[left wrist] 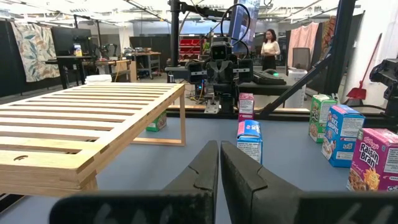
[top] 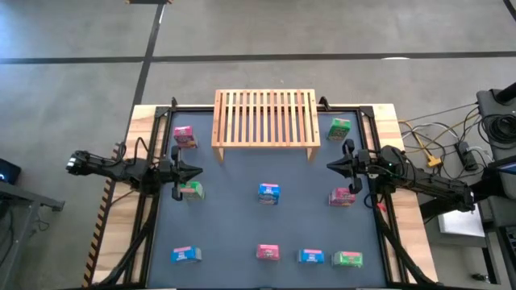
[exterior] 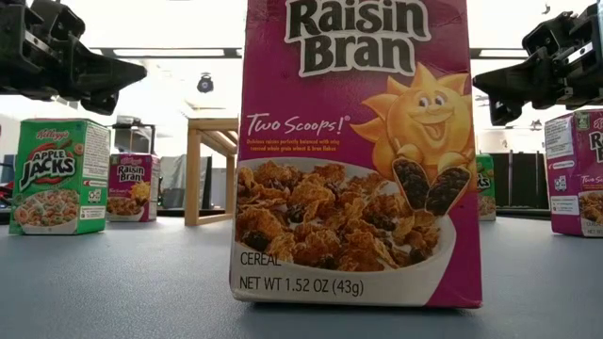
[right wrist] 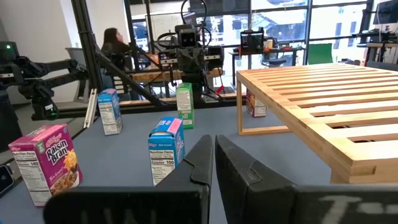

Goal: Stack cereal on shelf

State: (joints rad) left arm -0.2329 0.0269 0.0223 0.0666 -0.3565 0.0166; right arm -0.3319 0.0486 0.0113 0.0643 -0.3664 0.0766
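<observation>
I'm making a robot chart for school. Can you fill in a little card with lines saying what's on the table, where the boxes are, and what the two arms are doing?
shelf: wooden slatted rack at the table's far edge, nothing on top
cereal: nine small boxes, all on the table, none stacked
pink boxes: three, one by the rack's left end
blue boxes: three, one mid-table
green boxes: three, one by the rack's right end
left gripper: jaws shut, holding nothing, at the left side
right gripper: jaws shut, holding nothing, at the right side
</observation>
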